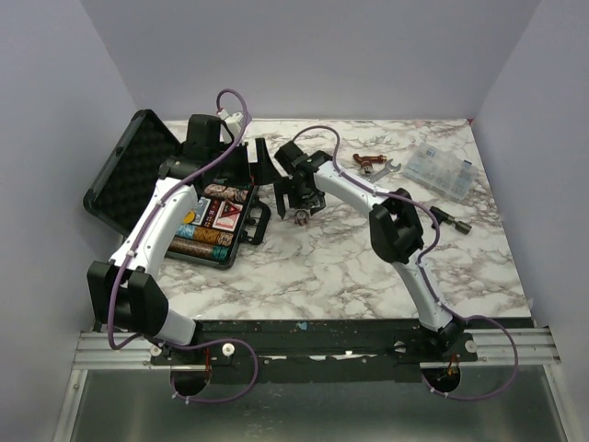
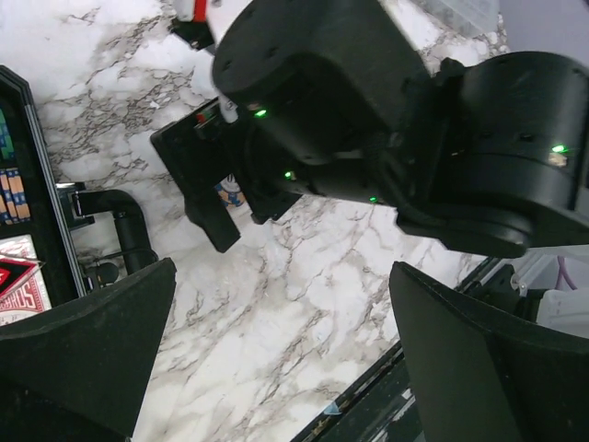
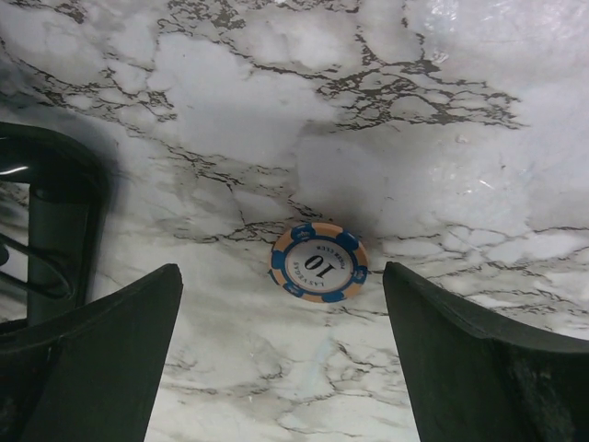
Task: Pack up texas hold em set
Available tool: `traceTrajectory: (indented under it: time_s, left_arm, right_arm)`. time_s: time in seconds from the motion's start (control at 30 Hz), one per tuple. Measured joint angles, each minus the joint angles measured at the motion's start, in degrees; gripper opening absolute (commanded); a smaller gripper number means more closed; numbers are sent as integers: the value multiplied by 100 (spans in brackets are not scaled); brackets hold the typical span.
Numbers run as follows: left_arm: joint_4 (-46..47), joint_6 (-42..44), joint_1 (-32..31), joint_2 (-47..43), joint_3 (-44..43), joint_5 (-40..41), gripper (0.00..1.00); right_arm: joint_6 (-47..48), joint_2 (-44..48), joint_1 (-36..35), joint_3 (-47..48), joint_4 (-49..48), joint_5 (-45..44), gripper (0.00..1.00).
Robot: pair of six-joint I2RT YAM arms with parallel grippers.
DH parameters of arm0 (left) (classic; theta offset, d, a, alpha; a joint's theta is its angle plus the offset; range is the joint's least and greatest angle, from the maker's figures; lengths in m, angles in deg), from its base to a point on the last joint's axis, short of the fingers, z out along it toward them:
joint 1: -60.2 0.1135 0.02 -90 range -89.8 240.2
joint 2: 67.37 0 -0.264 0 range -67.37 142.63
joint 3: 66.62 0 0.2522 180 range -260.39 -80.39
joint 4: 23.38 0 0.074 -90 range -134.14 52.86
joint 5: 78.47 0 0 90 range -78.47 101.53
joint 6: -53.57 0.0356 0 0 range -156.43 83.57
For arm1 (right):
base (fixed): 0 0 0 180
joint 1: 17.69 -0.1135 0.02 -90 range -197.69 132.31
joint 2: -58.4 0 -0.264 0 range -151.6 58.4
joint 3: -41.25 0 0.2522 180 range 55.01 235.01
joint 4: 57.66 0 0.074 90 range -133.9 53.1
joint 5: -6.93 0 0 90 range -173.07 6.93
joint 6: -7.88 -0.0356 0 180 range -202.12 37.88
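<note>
On the left part of the white marble tabletop (image 1: 368, 267), open, with the foam-lined lid thrown back to the left: the black hard briefcase (image 1: 138, 175) of the set. Filled in its tray with rows of coloured poker chips (image 1: 207, 241) and a red card deck (image 1: 225, 216), so judged mostly packed.

Left outside, flat on the marble just to the right of the briefcase: one round orange poker chip (image 3: 318, 263) with blue edge marks and a white centre marked 10.

Hanging straight above this chip, the right gripper (image 3: 279, 269), fingers well apart, one on each side of the chip in the wrist view, nothing held. Probably placed so in order to come down and close on the chip's edge. Not possible to tell whether the fingertips touch the marble.

Held nearby, the left gripper (image 2: 282, 269), also spread wide and empty, high above the table and tilted towards the right arm's wrist (close enough to fill the upper half of its own camera view). Perhaps kept there to help, perhaps only parked; cannot say which.

Next step, as a judgement: lower, pinch the thin chip, lift, carry it left over the briefcase wall into a chip row. Difficult because of the flat lie on a smooth hard surface: easy to slide away instead of rising. Also to watch: little room between the two arms.

At the far right, well apart and not belonging to the set: a clear plastic compartment box (image 1: 444, 170) and a silver wrench (image 1: 383, 169).
</note>
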Motion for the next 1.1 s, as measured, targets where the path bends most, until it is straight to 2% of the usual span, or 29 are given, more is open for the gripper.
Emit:
traceTrajectory:
  time_s: [0.2,0.43,0.83,1.1]
  left_arm:
    - [103,-109,26,-81,57,-236,98]
    - [173,-197,37,-129,90,-417,98]
    - [258,-256,114,-208,122,-564,99]
    - [275,-308,140,-208,164,-636,98]
  right_arm:
    - [-68,-332,-116,315,439,-321,88]
    - [-105,-385,-109,387,616,-376,77]
    - [-79,-772,-125,1069,1113,-380,68]
    - [-85,-802,-177,1117,1172,-442,62]
